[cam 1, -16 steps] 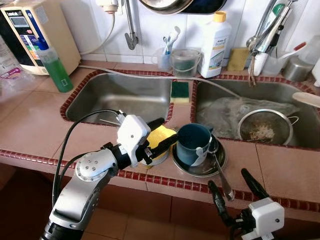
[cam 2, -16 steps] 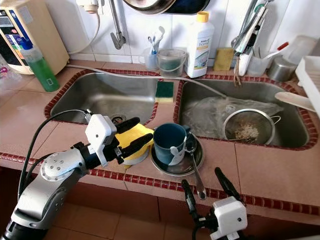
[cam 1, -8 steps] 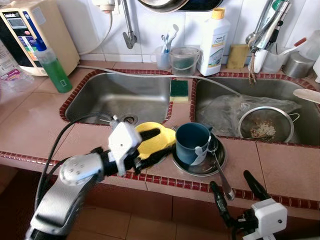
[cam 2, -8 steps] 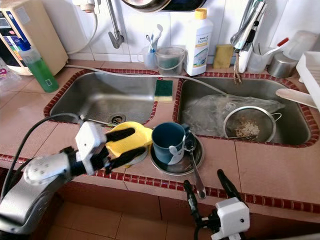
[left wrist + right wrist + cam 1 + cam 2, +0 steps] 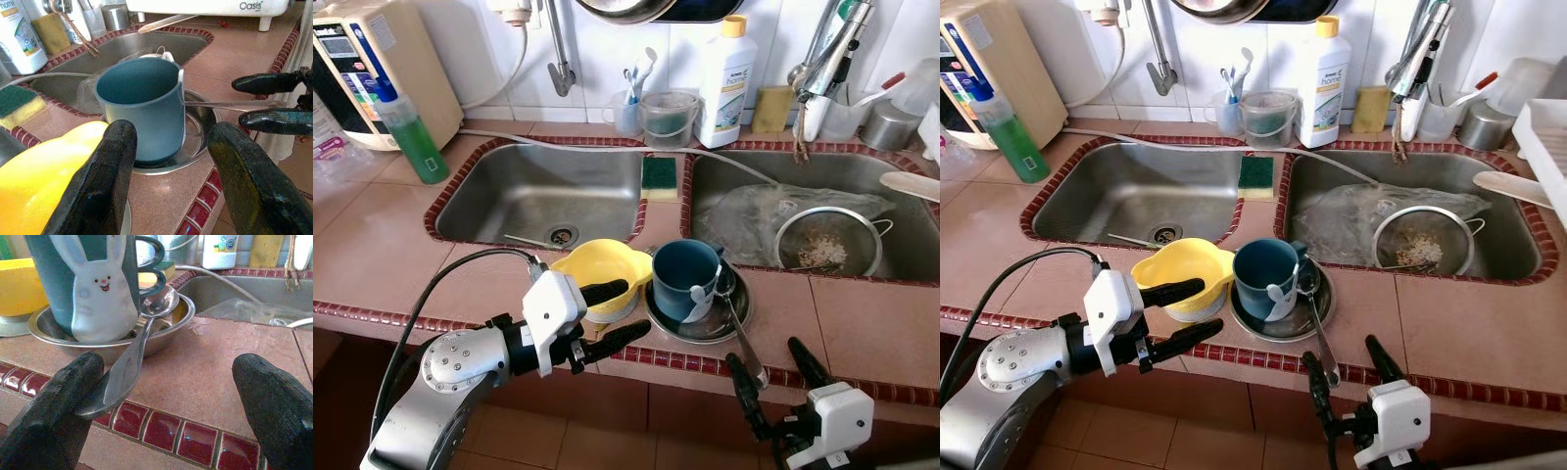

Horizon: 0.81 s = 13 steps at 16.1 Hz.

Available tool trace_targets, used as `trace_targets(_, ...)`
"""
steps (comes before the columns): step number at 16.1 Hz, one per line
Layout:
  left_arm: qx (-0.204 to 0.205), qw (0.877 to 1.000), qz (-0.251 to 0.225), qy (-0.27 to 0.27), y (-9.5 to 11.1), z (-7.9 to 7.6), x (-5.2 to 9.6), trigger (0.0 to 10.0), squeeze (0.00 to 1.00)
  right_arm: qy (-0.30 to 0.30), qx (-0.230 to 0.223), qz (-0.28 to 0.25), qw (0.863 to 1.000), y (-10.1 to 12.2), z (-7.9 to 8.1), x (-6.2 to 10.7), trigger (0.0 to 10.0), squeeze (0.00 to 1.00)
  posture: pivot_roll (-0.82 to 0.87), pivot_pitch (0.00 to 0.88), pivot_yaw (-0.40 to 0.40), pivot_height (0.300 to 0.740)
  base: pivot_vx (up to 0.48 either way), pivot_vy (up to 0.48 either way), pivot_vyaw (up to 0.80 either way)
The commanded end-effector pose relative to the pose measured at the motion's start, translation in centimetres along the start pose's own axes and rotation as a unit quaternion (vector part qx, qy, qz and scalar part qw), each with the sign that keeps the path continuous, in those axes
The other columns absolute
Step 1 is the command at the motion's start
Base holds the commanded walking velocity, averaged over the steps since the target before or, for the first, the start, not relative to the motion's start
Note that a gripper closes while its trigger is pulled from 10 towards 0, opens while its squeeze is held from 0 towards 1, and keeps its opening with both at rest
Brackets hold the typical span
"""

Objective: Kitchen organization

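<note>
- The setting is a kitchen counter of pinkish-brown tiles edged in small dark-red tiles, backed by a white tiled wall.
- A double stainless steel sink is set into the counter; a green and yellow sponge lies on the divider between the basins.
- The right basin holds a round metal mesh strainer with food scraps in it.
- Along the wall stand a white detergent bottle with a yellow cap, a green liquid soap bottle and a beige water appliance.
- On the front strip of counter, a yellow plastic bowl sits just beside a shallow steel bowl.
- The steel bowl holds a dark teal mug with a white rabbit figure and a long metal spoon (its handle reaches out over the counter's front edge).
- The left gripper has its black fingers spread, one over the yellow bowl's rim, the other at the counter's edge, gripping nothing.
- The right gripper is at the counter's front edge, fingers parted, one touching the spoon handle.
</note>
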<state>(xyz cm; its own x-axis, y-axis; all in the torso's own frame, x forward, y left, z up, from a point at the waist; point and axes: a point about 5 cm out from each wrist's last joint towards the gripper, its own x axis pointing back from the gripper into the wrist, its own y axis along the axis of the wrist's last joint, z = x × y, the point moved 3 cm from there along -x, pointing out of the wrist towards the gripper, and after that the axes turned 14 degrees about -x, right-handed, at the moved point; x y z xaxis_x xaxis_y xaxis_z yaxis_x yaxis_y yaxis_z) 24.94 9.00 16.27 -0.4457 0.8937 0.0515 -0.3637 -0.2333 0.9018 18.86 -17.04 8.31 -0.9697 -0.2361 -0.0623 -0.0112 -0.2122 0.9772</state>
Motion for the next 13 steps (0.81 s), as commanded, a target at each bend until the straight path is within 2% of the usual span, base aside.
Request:
trace_targets(1,-0.008,1.0,-0.003,0.002,0.5,0.2,0.1,10.0,0.0,0.0,-0.013,0.01,1.0,-0.5,0.0,0.0,10.0,0.0,-0.24,0.083,0.091,0.74,0.0,0.0,0.0)
trace_targets(2,-0.007,1.0,-0.003,0.004,0.5,0.2,0.1,10.0,0.0,0.003,-0.019,0.011,1.0,-0.6,0.2,-0.1,9.7,0.0,-0.24,0.082,0.089,0.74,0.0,0.0,0.0)
trace_targets(4,-0.007,1.0,-0.004,0.009,0.6,0.1,0.1,10.0,0.0,0.01,-0.023,0.005,1.0,-0.4,0.4,-0.7,10.0,0.0,-0.23,0.08,0.086,0.74,0.0,0.0,0.0)
trace_targets(5,-0.007,1.0,-0.005,0.009,0.6,0.1,0.1,10.0,0.0,0.011,-0.023,0.004,1.0,-0.4,0.4,-0.8,8.6,0.0,-0.23,0.078,0.085,0.74,0.0,0.0,0.0)
trace_targets(6,-0.007,1.0,-0.005,0.01,0.6,0.1,0.1,10.0,0.0,0.012,-0.026,0.001,1.0,-0.3,0.4,-1.1,7.7,0.0,-0.23,0.079,0.084,0.74,0.0,0.0,0.0)
trace_targets(7,-0.006,1.0,-0.006,0.01,0.7,0.0,0.0,10.0,0.0,0.012,-0.028,-0.001,1.0,-0.2,0.3,-1.2,4.2,0.0,-0.23,0.079,0.082,0.74,0.0,0.0,0.0)
trace_targets(9,-0.005,1.0,-0.007,0.011,0.7,0.0,0.0,10.0,0.0,0.011,-0.034,-0.005,0.999,0.0,0.3,-1.6,4.0,0.0,-0.23,0.08,0.081,0.74,0.0,0.0,0.0)
trace_targets(10,-0.005,1.0,-0.006,0.012,0.7,-0.1,0.1,10.0,0.0,0.013,-0.041,-0.003,0.999,0.0,0.4,-1.6,2.2,0.0,-0.22,0.08,0.078,0.74,0.0,0.0,0.0)
trace_targets(12,-0.005,1.0,-0.005,0.013,0.7,-0.1,0.2,10.0,0.0,0.013,-0.045,-0.001,0.999,-0.2,0.5,-1.5,2.5,0.0,-0.22,0.08,0.077,0.74,0.0,0.0,0.0)
trace_targets(13,-0.005,1.0,-0.005,0.014,0.7,-0.1,0.2,10.0,0.0,0.013,-0.047,0.0,0.999,-0.2,0.5,-1.5,0.3,0.0,-0.22,0.08,0.076,0.74,0.0,0.0,0.0)
